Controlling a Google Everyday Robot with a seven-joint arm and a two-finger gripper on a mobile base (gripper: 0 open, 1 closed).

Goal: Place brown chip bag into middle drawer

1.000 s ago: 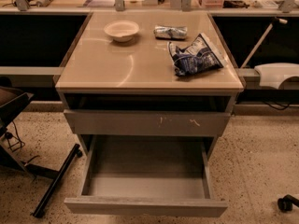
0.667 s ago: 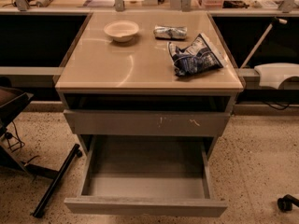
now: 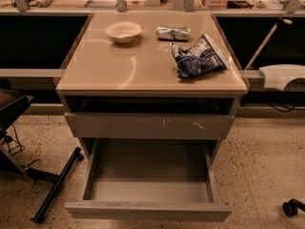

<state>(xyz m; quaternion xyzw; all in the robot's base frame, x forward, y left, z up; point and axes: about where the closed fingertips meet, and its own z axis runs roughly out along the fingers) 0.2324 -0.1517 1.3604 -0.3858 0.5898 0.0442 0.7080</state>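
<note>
The middle drawer (image 3: 148, 211) is pulled out at the bottom of the cabinet. Its plain grey front faces me and its grey floor (image 3: 150, 190) is bare. The brown chip bag is out of view: it shows neither on the tabletop nor in the drawer. My gripper is out of view too, so nothing of the arm appears anywhere.
On the beige tabletop (image 3: 119, 66) sit a white bowl (image 3: 123, 31), a small silver packet (image 3: 173, 33) and a blue-and-white chip bag (image 3: 198, 58). Above the open drawer is a shut drawer front with pale scratch marks (image 3: 150, 126). A black stand leg (image 3: 57, 185) lies left, and a white object (image 3: 283, 75) and a caster (image 3: 291, 207) are right.
</note>
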